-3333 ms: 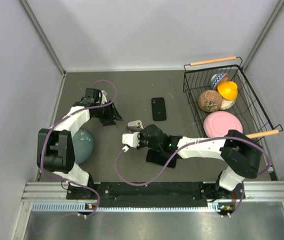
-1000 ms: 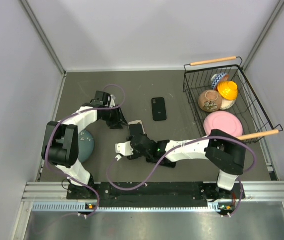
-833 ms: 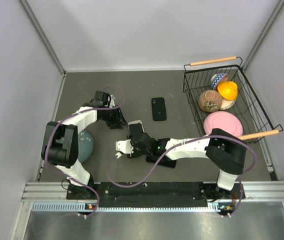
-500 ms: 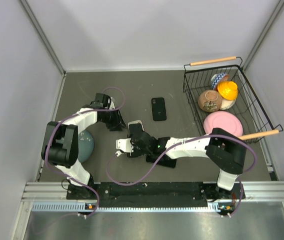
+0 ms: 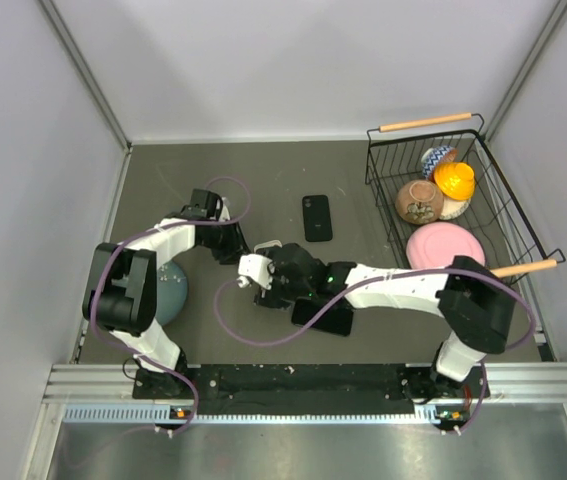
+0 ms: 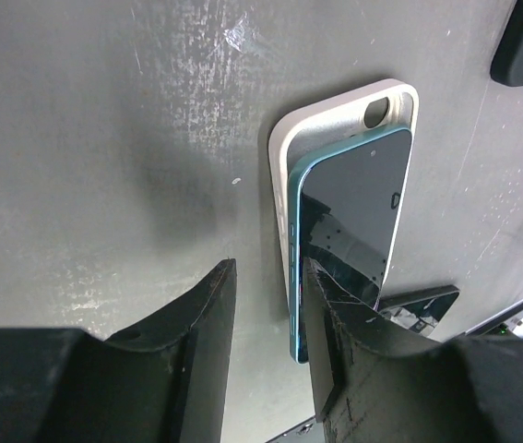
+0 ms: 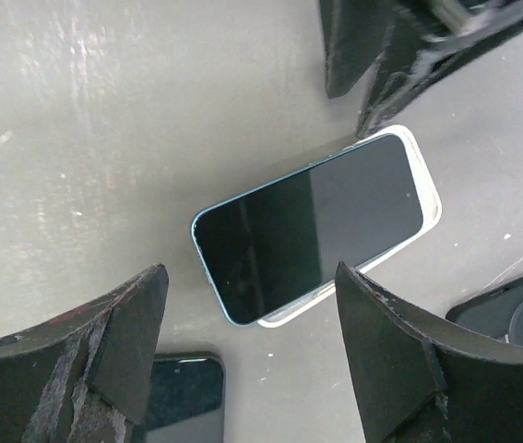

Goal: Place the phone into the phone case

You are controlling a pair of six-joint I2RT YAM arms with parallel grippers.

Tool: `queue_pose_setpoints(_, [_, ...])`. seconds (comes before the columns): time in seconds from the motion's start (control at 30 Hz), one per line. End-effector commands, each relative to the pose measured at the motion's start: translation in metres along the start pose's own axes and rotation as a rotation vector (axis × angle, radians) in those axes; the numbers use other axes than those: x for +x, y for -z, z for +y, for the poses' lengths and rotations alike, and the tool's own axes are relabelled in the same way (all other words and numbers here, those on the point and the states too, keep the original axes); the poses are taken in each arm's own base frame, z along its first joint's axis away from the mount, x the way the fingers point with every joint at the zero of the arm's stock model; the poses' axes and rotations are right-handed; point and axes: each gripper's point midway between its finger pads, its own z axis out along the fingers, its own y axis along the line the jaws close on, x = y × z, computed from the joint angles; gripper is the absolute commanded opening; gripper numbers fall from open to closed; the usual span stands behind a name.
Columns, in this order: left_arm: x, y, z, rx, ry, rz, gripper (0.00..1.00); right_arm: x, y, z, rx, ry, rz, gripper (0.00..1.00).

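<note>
The phone (image 7: 307, 226), blue-edged with a dark screen, lies skewed on the white phone case (image 7: 433, 198), its one end over the case's rim. From the left wrist view the phone (image 6: 349, 231) covers most of the case (image 6: 330, 115), leaving the camera hole bare. My right gripper (image 7: 252, 341) stands open and wide just short of the phone, touching nothing. Holding nothing, my left gripper (image 6: 266, 295) is open by a narrow gap, its right finger (image 6: 335, 323) beside the phone's long edge. From above, both grippers (image 5: 235, 248) (image 5: 268, 280) crowd over the case (image 5: 267, 243).
A black phone (image 5: 317, 217) lies mid-table and another black one (image 5: 325, 318) under my right forearm. A teal bowl (image 5: 168, 285) sits by the left arm. A wire basket (image 5: 483, 170) with a pink plate (image 5: 445, 247) and other items stands at the right.
My right gripper has opened, let go of the phone and drawn back a little. The phone now rests on the case. My left gripper has narrowed slightly beside it.
</note>
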Motion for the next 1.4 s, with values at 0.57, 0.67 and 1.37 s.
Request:
queue_pose_setpoints(0.57, [0.013, -0.010, -0.020, 0.079, -0.018, 0.021, 0.37, 0.010, 0.015, -0.042, -0.028, -0.833, 0.027, 0.66])
queue_pose_setpoints(0.67, [0.016, -0.013, -0.014, 0.058, -0.022, 0.025, 0.37, 0.021, 0.011, -0.037, -0.060, -0.881, 0.058, 0.67])
queue_pose_setpoints(1.37, [0.044, 0.003, -0.020, 0.069, -0.048, 0.025, 0.39, 0.052, -0.017, -0.012, -0.125, -0.920, 0.136, 0.62])
